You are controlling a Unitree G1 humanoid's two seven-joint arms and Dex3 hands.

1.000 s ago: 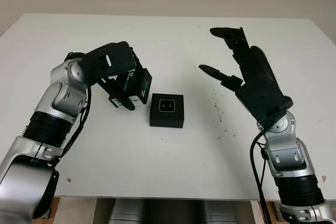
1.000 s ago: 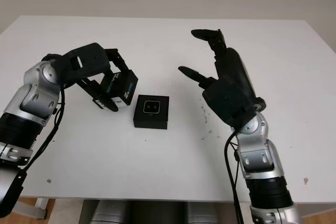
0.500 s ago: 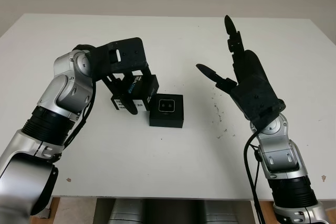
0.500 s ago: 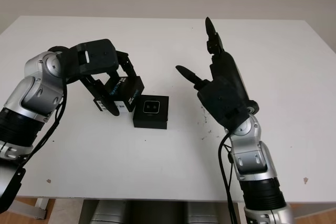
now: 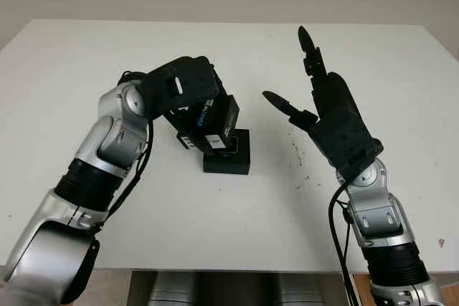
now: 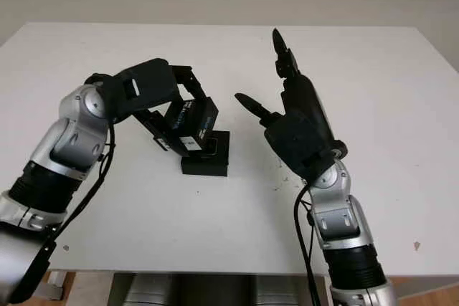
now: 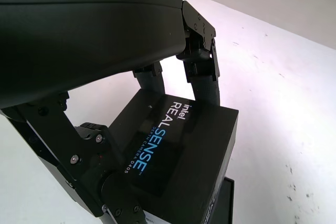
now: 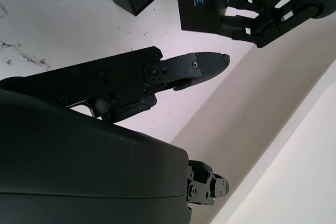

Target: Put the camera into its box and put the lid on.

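Lid [image 5: 212,122] is clamped in my left hand [image 5: 188,98], fingers wrapped over two opposite sides, printed face turned up toward my wrist camera. In the left eye view it hangs just left of frame centre, tilted, its lower edge over the far-left part of the box [image 5: 233,157] and hiding that corner. Whether lid and box already touch I cannot tell. The box sits on the table [image 5: 215,213] at mid-frame, and what little of its inside shows past the lid looks like the camera [image 5: 234,145] already seated, so I judge the first half of the job done and the closing step in hand. My right hand [image 5: 331,116] is open and holds nothing, raised above the table in the right half of the frame, well apart from the box. The next move, as I judge it, calls for levelling the lid, squaring its edges to the box rim, and shifting it a little rightward in frame until it sits directly overhead before I lower it. A tilted lid could catch one wall and shove the box across the table, so my right hand may need to steady it.
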